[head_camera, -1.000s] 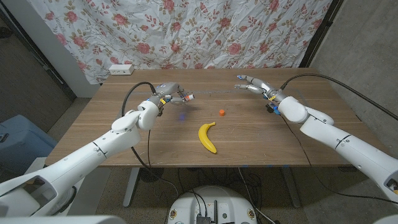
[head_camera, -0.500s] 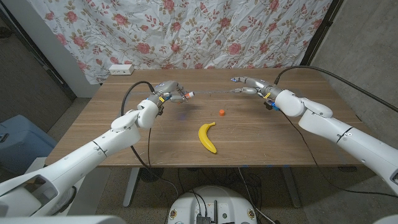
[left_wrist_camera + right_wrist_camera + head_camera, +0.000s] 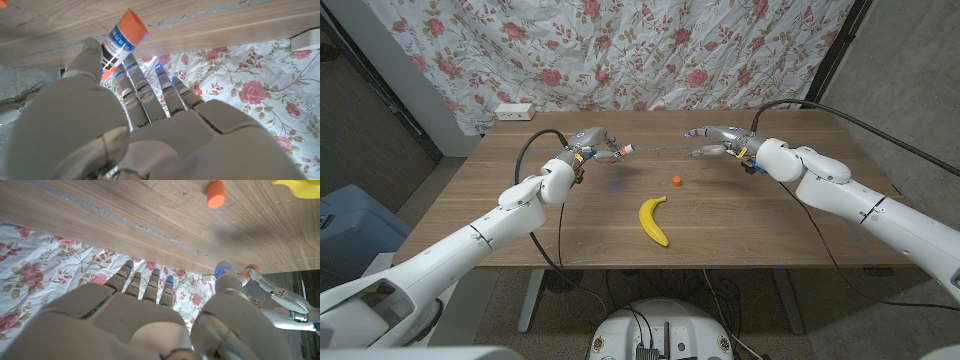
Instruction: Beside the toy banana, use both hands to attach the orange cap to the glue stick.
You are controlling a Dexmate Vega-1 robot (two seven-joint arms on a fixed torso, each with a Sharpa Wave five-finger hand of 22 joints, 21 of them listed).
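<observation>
My left hand (image 3: 592, 143) has the glue stick (image 3: 121, 39) pinched between thumb and fingers, held up off the table (image 3: 770, 220) same as a second ago; my right hand (image 3: 718, 141), fingers spread and holding nothing, has swung in from the far side toward the middle, so I reckon it's lining up for the orange cap (image 3: 677, 181). The cap sits on the wood just beyond the toy banana (image 3: 654, 219), well clear of both hands; no containers anywhere on this table, so nothing to report there.

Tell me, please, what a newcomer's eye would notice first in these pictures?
Probably the yellow toy banana lying mid-table, with the small orange cap just behind it. Next, the left hand holding the glue stick above the wood, and the open right hand opposite.
</observation>
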